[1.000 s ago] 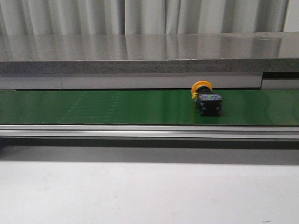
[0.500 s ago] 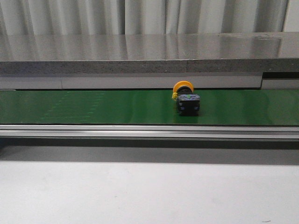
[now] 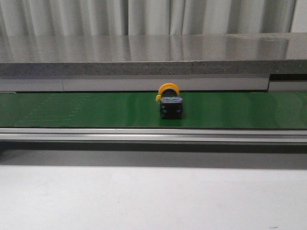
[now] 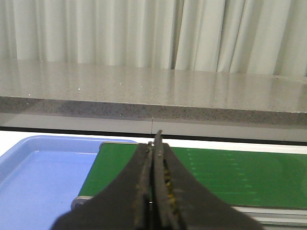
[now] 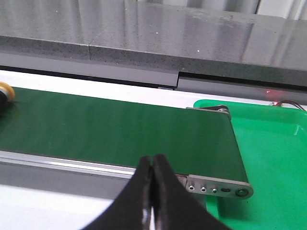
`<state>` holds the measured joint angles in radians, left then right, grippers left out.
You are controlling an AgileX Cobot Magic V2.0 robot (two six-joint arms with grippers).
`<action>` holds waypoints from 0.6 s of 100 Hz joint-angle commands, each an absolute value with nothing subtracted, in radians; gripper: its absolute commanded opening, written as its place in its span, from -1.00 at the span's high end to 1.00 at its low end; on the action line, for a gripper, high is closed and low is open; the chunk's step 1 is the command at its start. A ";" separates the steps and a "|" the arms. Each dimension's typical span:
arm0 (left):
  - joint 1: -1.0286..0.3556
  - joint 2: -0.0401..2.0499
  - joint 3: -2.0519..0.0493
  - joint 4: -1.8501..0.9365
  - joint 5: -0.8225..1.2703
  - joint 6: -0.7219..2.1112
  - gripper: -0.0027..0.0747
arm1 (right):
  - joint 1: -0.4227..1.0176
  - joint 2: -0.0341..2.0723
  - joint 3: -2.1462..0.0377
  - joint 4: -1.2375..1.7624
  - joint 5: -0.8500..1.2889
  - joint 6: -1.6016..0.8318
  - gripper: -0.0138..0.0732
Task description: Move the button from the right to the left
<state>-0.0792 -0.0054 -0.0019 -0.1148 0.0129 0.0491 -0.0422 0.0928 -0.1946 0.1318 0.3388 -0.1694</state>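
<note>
While button (image 3: 170,103) sits on green belt (image 3: 96,110), left end effector (image 4: 154,143) closed; right end effector (image 5: 152,165) closed

open belt (image 3: 86,109) either side of button (image 3: 170,104); stone ledge (image 3: 144,68) behind

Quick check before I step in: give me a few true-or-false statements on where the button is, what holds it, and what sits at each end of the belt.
1. The button sits on the green belt. True.
2. The right gripper is shut on the button. False: it is shut on nothing, short of the belt.
3. A blue tray lies at the belt end seen from the left wrist. True.
4. The left gripper is open. False: its fingers are pressed together.
5. The button lies in the green tray. False: that tray shows nothing inside; the button is on the belt.
</note>
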 commanded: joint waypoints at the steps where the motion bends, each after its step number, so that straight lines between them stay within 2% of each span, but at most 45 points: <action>1: -0.083 -0.032 -0.015 -0.136 -0.027 0.038 0.98 | -0.040 0.105 -0.221 0.133 0.248 -0.181 0.84; 9: -0.083 -0.007 -0.075 -0.136 0.055 0.038 0.98 | -0.040 0.105 -0.221 0.133 0.248 -0.181 0.84; 33: -0.083 0.123 -0.226 -0.137 0.125 0.038 0.98 | -0.040 0.105 -0.221 0.133 0.248 -0.181 0.84; 60: -0.084 0.385 -0.431 -0.137 0.307 0.038 0.98 | -0.040 0.105 -0.221 0.133 0.248 -0.181 0.84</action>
<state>-0.0792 0.2919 -0.3405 -0.1253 0.3276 0.0491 -0.0422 0.0928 -0.1946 0.1318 0.3388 -0.1694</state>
